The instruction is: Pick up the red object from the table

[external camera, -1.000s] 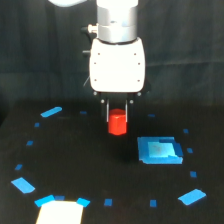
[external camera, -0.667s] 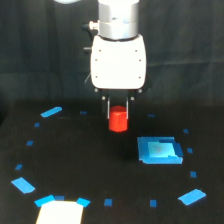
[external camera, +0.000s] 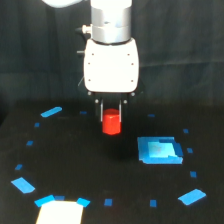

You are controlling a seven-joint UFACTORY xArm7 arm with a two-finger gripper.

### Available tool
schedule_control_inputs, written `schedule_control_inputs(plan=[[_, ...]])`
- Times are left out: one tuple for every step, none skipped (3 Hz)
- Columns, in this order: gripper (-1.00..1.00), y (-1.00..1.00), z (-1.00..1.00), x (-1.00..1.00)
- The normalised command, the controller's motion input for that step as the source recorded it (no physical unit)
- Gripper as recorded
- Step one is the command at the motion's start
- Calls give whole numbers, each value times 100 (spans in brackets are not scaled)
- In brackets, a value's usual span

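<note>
Black table; end effector grips red object.

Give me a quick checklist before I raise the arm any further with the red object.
1. Red object sits between the fingers of the gripper: ok.
2. Fingers closed firmly on it: cannot tell, since the contact is too small and blurred in the exterior view.
3. Object hangs upright, not tilted: ok.
4. Object clear of the table: cannot tell; it looks slightly raised, but one view does not settle the gap.
5. Light-blue square patch lies apart from the object, toward the exterior view's right: ok.
6. Nothing in view directly beside the gripper that a straight lift would strike: ok.
</note>
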Motion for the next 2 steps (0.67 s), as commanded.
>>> schedule_control_inputs(plan=[[-90,37,100,22],[-100,-8,43,39]])
